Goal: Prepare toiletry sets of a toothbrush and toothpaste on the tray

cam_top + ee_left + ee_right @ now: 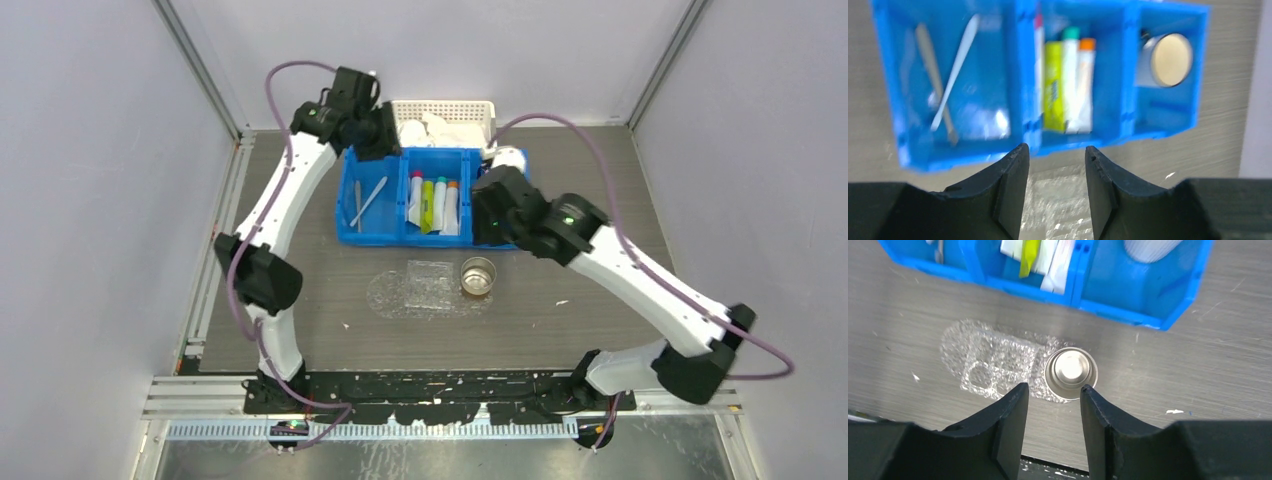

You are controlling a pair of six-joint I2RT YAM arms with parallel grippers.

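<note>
The left hand [1055,152] hangs over the far left corner of the blue bin [372,238], its fingers partly spread and holding nothing. The toothbrush [955,75] lies close by in the bin's left compartment. Its long axis slants front to back, so the fingers would likely have to straddle it crosswise. The toothpaste [1070,80] lies in the middle compartment. The right hand [1052,387], also parted and empty, hovers above the metal cup [1070,367] at the right end of the tray [993,365], farther from the brushes.

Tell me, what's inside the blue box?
The blue box holds two toothbrushes on the left, toothpaste tubes in the middle, and a round cup standing upright on the right. What's under the tubes is hidden.
</note>
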